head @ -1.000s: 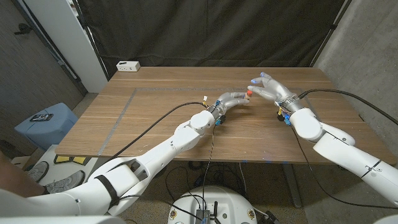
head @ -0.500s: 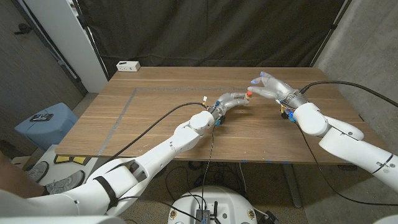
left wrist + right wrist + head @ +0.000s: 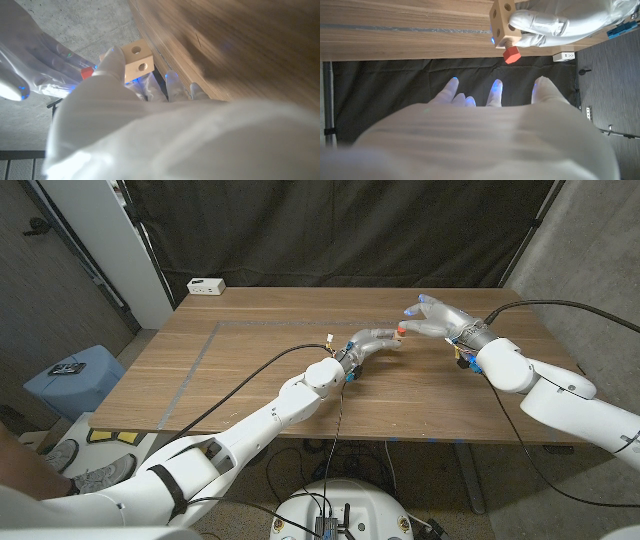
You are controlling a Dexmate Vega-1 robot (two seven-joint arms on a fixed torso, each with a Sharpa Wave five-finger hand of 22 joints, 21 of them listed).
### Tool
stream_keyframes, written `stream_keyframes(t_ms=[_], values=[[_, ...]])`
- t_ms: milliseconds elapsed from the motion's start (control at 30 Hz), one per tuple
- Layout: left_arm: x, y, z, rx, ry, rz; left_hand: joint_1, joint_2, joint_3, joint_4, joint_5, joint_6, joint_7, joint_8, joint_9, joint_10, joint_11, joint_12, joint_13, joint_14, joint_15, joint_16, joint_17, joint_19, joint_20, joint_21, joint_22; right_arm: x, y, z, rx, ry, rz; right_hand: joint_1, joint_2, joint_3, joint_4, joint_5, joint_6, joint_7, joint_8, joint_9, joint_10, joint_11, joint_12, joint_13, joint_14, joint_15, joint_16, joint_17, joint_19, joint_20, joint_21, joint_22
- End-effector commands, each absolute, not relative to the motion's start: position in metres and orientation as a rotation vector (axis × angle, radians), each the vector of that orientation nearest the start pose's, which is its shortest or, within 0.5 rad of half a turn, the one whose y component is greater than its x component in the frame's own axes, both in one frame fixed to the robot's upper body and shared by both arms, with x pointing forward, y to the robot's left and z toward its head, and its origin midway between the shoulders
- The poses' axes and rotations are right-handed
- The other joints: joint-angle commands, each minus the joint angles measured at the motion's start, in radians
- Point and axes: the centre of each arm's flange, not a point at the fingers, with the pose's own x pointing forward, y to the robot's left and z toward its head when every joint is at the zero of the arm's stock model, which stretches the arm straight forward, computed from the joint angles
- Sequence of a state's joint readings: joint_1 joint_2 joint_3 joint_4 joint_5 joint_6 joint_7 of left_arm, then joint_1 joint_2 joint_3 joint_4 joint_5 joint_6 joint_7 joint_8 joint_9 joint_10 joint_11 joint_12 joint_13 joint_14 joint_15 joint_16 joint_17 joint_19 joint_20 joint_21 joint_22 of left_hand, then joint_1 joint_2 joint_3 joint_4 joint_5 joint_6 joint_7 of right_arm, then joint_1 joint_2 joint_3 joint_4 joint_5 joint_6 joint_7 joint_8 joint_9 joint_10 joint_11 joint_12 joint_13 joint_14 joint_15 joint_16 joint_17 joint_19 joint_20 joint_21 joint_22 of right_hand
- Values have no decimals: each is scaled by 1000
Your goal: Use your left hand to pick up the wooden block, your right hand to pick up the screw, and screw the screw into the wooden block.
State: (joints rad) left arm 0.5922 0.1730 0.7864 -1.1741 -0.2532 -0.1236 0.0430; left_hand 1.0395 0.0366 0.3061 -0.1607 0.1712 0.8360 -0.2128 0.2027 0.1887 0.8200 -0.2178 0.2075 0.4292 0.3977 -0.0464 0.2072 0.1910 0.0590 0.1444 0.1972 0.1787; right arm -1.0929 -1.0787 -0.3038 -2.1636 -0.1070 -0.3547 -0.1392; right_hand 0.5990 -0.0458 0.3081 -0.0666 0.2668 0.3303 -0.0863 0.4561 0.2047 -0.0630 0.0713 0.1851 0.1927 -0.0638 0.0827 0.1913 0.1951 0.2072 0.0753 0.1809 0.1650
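My left hand (image 3: pixel 374 340) holds the pale wooden block (image 3: pixel 137 60) a little above the table's far middle, fingers wrapped round it. In the right wrist view the block (image 3: pixel 501 20) shows round holes, and the red-headed screw (image 3: pixel 511 55) sticks out of one face. In the head view the screw (image 3: pixel 400 330) points toward my right hand (image 3: pixel 438 320). That hand hovers just beside the screw's head with its fingers (image 3: pixel 495 90) spread. A small gap separates them from the head. The left wrist view shows the screw head (image 3: pixel 86 73) close to the right hand (image 3: pixel 45 60).
The wooden table (image 3: pixel 250 370) has a faint taped line across its left half. A white box (image 3: pixel 206 285) sits at the far left corner. A blue stool (image 3: pixel 75 375) stands on the floor to the left. A dark curtain hangs behind.
My right forearm has swung outward to the right and the wrist has turned, while the hand stays by the screw head. The left hand, block and screw have hardly moved.
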Motion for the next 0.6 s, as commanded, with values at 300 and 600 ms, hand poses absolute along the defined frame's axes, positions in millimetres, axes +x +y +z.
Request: stream_keyframes(t_ms=[300, 600], values=[[652, -8, -26, 336, -518, -559, -10, -2, 5, 10, 7, -5, -5, 2, 2, 12, -4, 8, 6, 1, -62, -1, 2, -7, 8, 4, 4, 498, -271, 48, -1277, -537, -20, 27, -8, 8, -27, 8, -3, -11, -9, 0, -27, -1, -1, 2, -14, 10, -3, 0, -1, 3, 3, 3], [653, -9, -26, 340, -497, -570, -14, -2, 5, 13, 7, -7, -3, 1, 2, 11, -4, 7, 6, 2, -60, -1, 2, -7, 10, 4, 4, 496, -267, 54, -1334, -513, -10, 46, -13, 15, -45, 6, -5, -16, -12, 1, -32, -2, 1, 2, -17, 9, -2, -1, -3, 3, 3, 3]])
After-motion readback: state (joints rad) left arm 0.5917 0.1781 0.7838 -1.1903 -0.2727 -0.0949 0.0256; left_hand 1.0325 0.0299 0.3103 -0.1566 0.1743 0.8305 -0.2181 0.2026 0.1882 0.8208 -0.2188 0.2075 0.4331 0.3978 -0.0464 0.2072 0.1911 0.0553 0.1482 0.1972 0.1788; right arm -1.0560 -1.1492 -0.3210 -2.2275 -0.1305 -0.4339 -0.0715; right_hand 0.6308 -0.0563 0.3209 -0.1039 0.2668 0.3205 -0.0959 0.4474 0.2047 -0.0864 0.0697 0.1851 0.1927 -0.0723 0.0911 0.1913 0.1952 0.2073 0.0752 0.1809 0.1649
